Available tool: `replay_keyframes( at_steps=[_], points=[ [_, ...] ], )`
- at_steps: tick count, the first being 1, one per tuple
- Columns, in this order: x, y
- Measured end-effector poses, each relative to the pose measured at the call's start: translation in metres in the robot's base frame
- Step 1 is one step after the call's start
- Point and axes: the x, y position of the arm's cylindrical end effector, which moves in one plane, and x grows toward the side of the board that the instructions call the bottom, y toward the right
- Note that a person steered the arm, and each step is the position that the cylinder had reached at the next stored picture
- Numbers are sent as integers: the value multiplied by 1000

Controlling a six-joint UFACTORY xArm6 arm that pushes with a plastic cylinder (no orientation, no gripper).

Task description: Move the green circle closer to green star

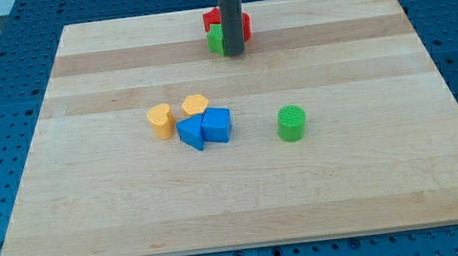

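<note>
The green circle (292,123) is a short green cylinder standing right of the board's middle. The green star (216,40) sits at the view's top centre, mostly hidden behind my dark rod, touching a red block (212,18) just above it. My tip (234,54) rests on the board right against the green star, on its right and lower side. The green circle lies well below and to the right of my tip, apart from the star.
A cluster sits left of the green circle: two yellow blocks (160,120) (195,105) and two blue blocks (190,134) (217,125). The wooden board (94,219) lies on a blue perforated table.
</note>
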Motion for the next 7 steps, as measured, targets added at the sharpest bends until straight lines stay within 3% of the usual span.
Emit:
replay_keyframes(
  at_steps=[1, 2, 3, 4, 7],
  points=[
    [39, 36],
    [65, 127],
    [149, 139],
    [200, 127],
    [205, 84]
  ],
)
